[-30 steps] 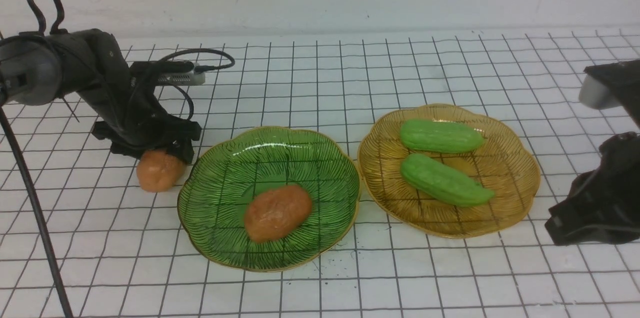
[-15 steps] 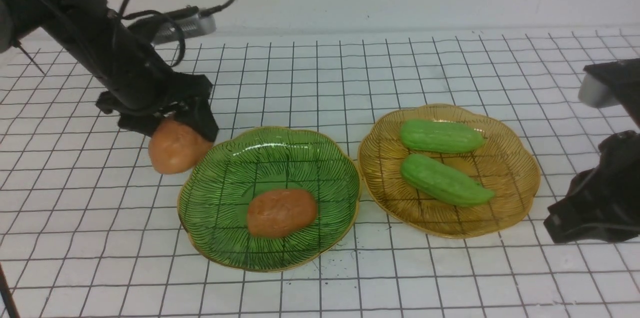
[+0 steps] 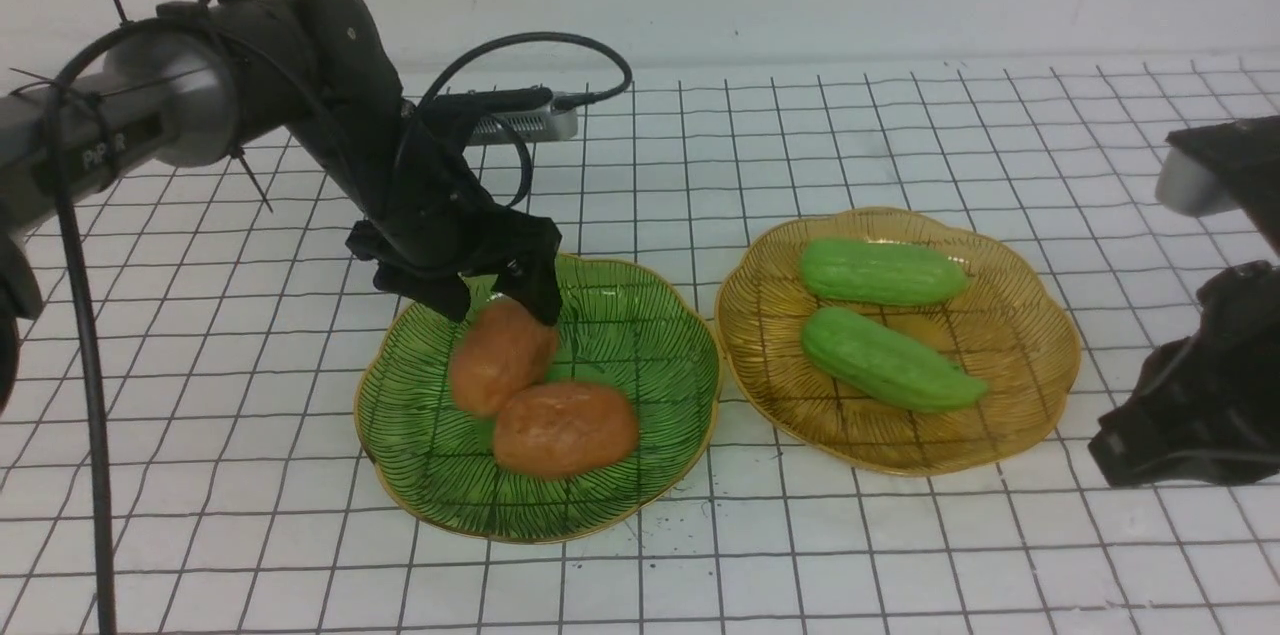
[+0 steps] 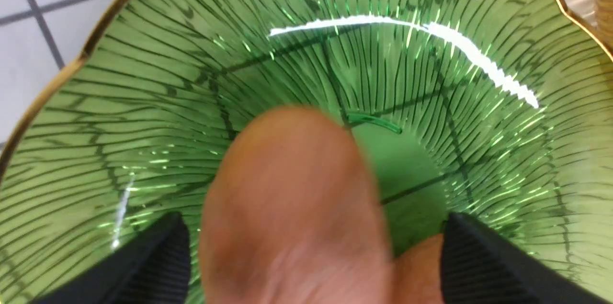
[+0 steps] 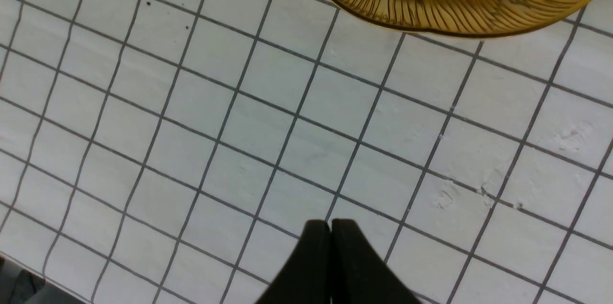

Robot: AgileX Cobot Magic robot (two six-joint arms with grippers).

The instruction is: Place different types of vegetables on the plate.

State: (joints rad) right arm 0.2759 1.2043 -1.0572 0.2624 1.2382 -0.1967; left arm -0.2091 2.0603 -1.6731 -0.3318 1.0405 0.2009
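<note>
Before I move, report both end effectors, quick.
Left end effector: open, jaws apart on either side of one brown potato-like lump, not gripping it.
Right end effector: closed, holding nothing.

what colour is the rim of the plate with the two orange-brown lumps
Gold; the rim shows best in the left wrist view.

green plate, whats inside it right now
Two orange-brown lumps: one rests in it, the other sits between the left gripper's open jaws. The plate surface around them is visible.
</note>
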